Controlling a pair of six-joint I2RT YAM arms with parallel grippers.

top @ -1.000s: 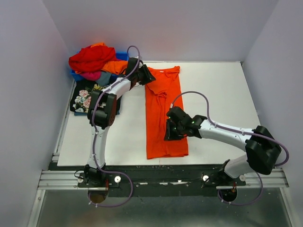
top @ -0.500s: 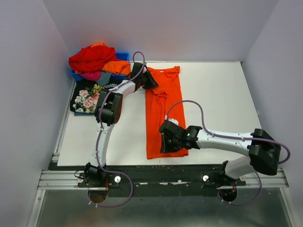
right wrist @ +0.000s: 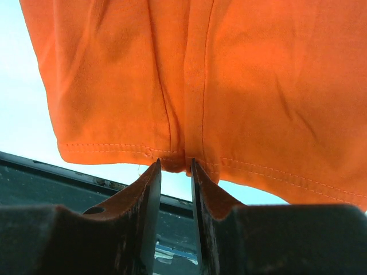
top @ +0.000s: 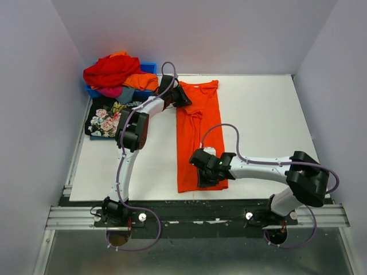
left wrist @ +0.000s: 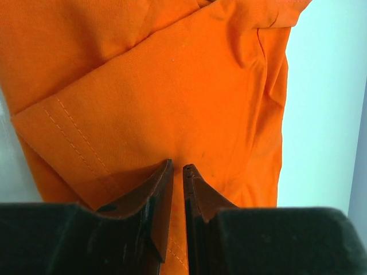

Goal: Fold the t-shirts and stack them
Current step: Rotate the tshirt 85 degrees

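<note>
One orange t-shirt spread; t-shirts heap over bin.

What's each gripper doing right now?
Left gripper: closed, pinching the plain bright orange cloth t-shirt near its sleeve end.
Right gripper: partly open, at the same t-shirt's bottom hem.
</note>
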